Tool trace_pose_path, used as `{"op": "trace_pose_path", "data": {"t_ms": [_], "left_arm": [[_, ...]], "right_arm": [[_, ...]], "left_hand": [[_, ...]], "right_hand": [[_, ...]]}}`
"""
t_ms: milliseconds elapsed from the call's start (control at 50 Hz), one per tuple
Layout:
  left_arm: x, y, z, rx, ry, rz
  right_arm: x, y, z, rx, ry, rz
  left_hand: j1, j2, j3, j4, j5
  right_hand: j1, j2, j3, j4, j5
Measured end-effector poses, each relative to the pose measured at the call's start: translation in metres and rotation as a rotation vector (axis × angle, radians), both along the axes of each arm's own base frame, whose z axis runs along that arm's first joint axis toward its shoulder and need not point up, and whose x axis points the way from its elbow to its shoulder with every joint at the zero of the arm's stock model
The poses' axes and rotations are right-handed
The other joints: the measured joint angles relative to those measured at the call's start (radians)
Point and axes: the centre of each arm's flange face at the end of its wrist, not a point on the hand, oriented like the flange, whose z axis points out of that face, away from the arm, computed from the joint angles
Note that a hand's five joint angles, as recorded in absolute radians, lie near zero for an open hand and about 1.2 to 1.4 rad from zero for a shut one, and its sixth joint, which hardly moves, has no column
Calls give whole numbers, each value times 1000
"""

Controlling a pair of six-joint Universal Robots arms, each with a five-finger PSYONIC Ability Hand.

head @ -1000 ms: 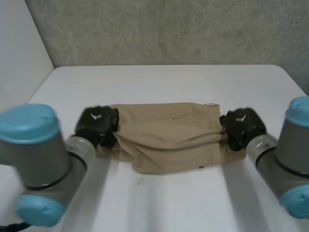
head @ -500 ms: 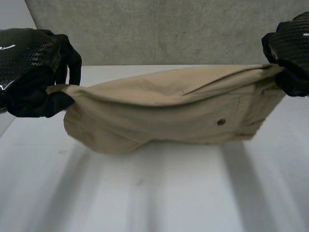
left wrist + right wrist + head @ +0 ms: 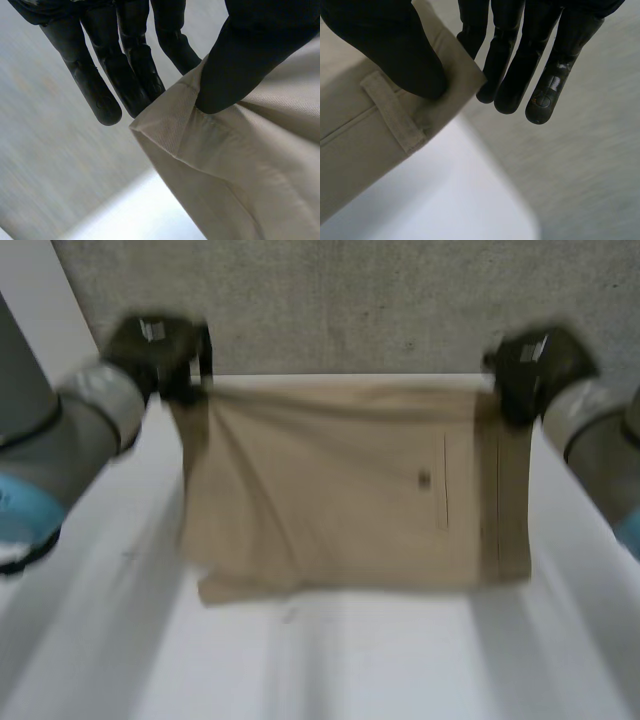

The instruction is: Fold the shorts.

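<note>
At the left of the white table [image 3: 330, 670], the robot's left arm [image 3: 70, 430] reaches up and away from me, and its left hand [image 3: 155, 345] grips the top left corner of the shorts [image 3: 330, 500]. From that wrist's camera the grip is plain. The thumb presses onto the cloth's seamed corner, and the straight fingers [image 3: 127, 70] lie behind it, so the fabric is pinched between them.

The tan shorts hang in the air between the two hands as a wide sheet in front of the grey concrete wall [image 3: 350, 300]. Their top edge is pulled nearly straight from one hand to the other. The left side droops in soft folds and its bottom corner sags lowest. I cannot tell whether the lower edge touches the tabletop.

Right of the middle sit a small dark button [image 3: 424, 478] and a pocket seam [image 3: 446, 480]. The waistband [image 3: 505, 500] runs down the right side.

At the top of that band the right hand [image 3: 530, 365] holds the corner. In its own wrist view the thumb clamps the cloth just beside a belt loop [image 3: 395, 112], against straight fingers [image 3: 517, 65] behind. The right arm [image 3: 600, 435] comes in from the right.
</note>
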Motion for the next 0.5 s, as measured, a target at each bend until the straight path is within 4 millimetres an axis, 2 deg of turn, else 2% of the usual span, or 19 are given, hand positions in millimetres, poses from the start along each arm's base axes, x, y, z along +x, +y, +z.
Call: {"op": "trace_pose_path", "data": {"t_ms": [20,40,60,80,100,140,160,180,220,260,340,420,440,480,500], "left_arm": [[0,0,0,0,0,0],[-4,-8,25,-103,45,12],[-6,-10,40,-167,74,16],[-7,-11,61,-252,115,20],[-7,-9,81,-330,153,23],[-4,0,111,-448,213,27],[-3,3,117,-473,226,28],[2,18,143,-577,282,33],[8,32,158,-641,318,37],[14,47,167,-685,345,41],[21,66,155,-667,342,43],[25,78,115,-552,289,40],[25,78,111,-541,284,39],[26,85,75,-440,235,34],[27,86,70,-425,228,33]], "right_arm": [[0,0,0,0,0,0],[2,-10,18,-97,-57,-19],[3,-19,43,-217,-127,-36],[3,-22,57,-286,-167,-43],[2,-24,86,-422,-242,-52],[0,-21,112,-534,-302,-56],[0,-20,115,-549,-310,-56],[-1,-14,132,-621,-350,-55],[-1,-9,140,-650,-368,-50],[1,-4,139,-644,-370,-40],[6,2,119,-564,-339,-20],[9,5,86,-454,-289,-2],[9,5,83,-444,-284,0],[10,7,58,-366,-248,14],[10,7,53,-350,-241,16]], "left_hand": [[0,0,0,0,0],[0,0,0,0,0],[0,0,0,0,0],[0,0,0,0,0],[0,0,0,0,0],[0,0,0,0,0],[0,0,0,0,0],[0,0,0,0,0],[0,0,0,0,0],[0,0,0,0,0],[0,0,0,0,0],[0,0,0,0,0],[0,0,0,0,0],[0,1,0,0,0],[0,1,0,0,0]], "right_hand": [[0,0,0,0,0],[0,0,0,0,0],[0,1,0,0,0],[0,1,0,0,0],[0,1,0,0,0],[0,1,0,0,0],[0,1,0,0,0],[0,1,0,0,0],[0,1,0,0,0],[0,1,0,0,0],[0,1,0,0,0],[5,1,0,0,0],[7,1,0,0,0],[7,1,0,0,0],[7,1,0,0,0]]}}
